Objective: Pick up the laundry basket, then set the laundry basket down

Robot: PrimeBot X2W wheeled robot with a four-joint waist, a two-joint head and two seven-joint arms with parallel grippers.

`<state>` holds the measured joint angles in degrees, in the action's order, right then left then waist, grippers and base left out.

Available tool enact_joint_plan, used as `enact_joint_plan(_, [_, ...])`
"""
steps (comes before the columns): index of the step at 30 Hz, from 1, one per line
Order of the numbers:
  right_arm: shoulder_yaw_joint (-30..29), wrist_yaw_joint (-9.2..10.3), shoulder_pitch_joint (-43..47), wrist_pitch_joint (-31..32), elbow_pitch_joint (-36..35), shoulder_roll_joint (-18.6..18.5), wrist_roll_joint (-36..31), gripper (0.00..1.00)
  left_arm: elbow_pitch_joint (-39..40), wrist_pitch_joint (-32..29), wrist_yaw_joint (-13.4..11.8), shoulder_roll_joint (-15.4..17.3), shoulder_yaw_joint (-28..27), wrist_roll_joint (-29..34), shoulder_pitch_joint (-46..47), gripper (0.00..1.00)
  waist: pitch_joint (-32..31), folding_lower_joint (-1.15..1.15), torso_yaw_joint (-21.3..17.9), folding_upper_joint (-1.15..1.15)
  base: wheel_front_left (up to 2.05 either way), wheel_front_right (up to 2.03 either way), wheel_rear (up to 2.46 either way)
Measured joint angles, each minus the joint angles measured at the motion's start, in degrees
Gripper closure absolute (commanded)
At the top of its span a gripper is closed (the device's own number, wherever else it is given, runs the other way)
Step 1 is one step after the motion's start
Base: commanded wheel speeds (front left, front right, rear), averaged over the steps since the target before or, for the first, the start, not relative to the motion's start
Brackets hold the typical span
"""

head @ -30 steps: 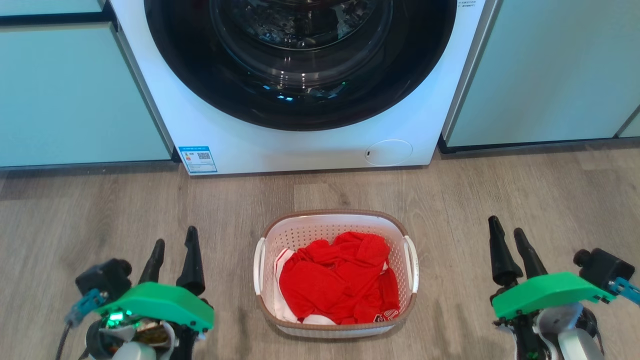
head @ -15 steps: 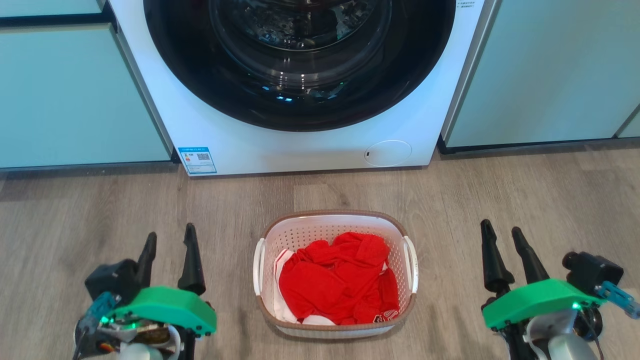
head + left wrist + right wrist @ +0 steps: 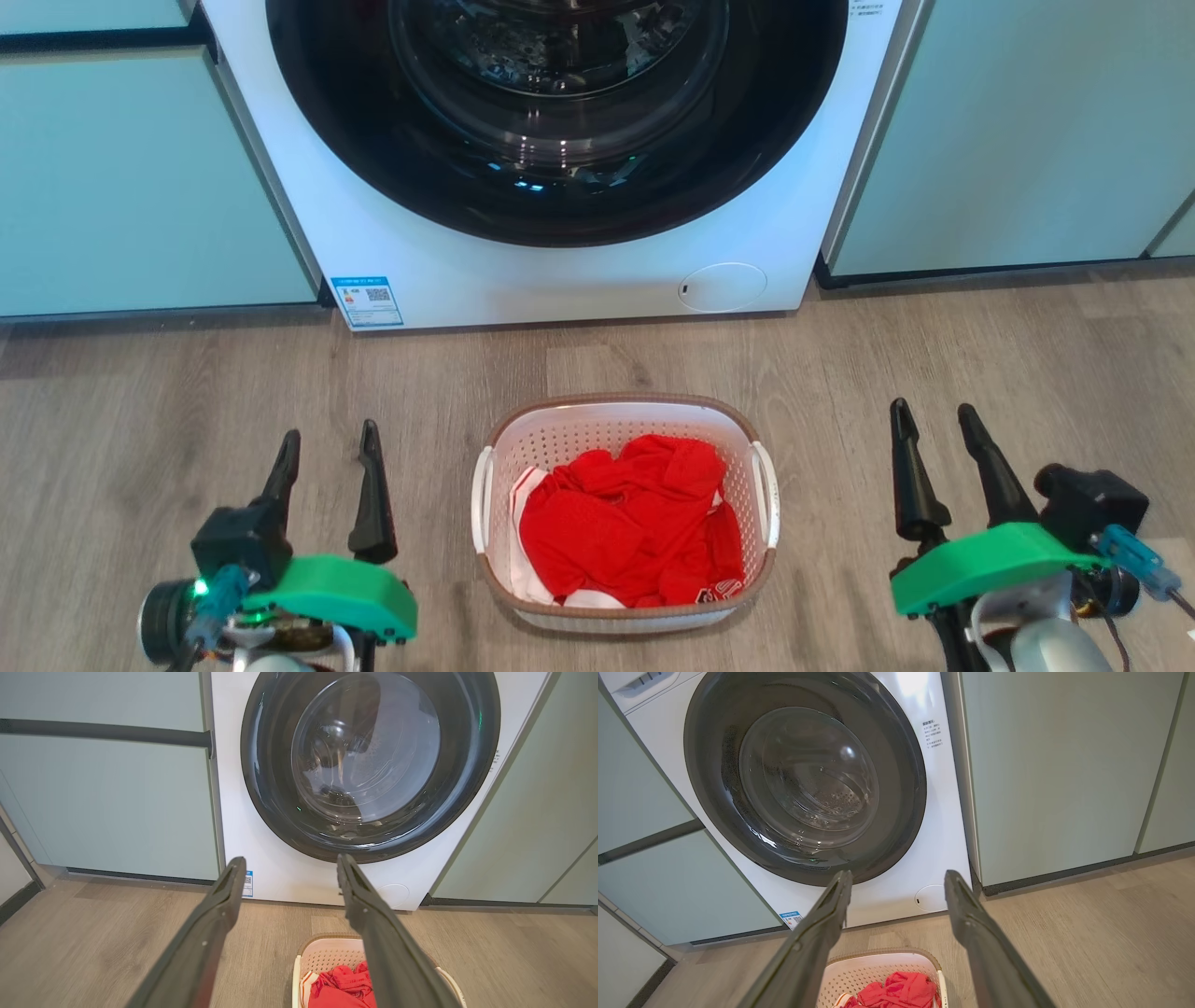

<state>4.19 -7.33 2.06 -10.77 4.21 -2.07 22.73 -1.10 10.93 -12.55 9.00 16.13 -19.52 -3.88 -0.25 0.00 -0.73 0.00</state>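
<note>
The laundry basket (image 3: pixel 624 416) sits on the wood floor in front of the washing machine, white and perforated with a brown rim, white handles at both sides and red clothes (image 3: pixel 630 523) inside. My left gripper (image 3: pixel 331 436) hovers open to its left, well apart from the left handle. My right gripper (image 3: pixel 934 413) hovers open to its right, also apart from it. The left wrist view shows the laundry basket (image 3: pixel 327 956) low between and under the open left gripper (image 3: pixel 289 863). The right wrist view shows the laundry basket (image 3: pixel 878 968) at the bottom, below the open right gripper (image 3: pixel 896 877).
A white front-loading washing machine (image 3: pixel 560 271) with a dark round door stands right behind the basket. Pale green cabinets (image 3: pixel 140 177) flank it on both sides. Bare wood floor (image 3: pixel 1027 355) stretches to either side of the basket.
Both grippers have shifted slightly inward toward the basket and turned a little. The basket has stayed where it was.
</note>
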Motion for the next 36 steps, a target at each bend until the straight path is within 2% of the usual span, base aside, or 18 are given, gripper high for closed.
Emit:
enact_joint_plan(21, [1.78, -0.01, 0.81, -3.55, -2.69, -0.09, -13.72, 0.0, 0.16, 3.48, 2.46, -0.77, -0.62, 12.63, -1.38, 0.0, -0.41, 0.0, -0.14, 0.0, 0.0, 0.0, 0.0])
enact_joint_plan(36, [1.82, -0.01, 0.82, -3.63, -2.99, -0.12, -14.13, 0.0, -0.33, 3.53, 5.28, -2.67, -2.88, 13.47, -2.07, 0.0, -0.45, 0.0, -0.08, 0.0, 0.0, 0.0, 0.0])
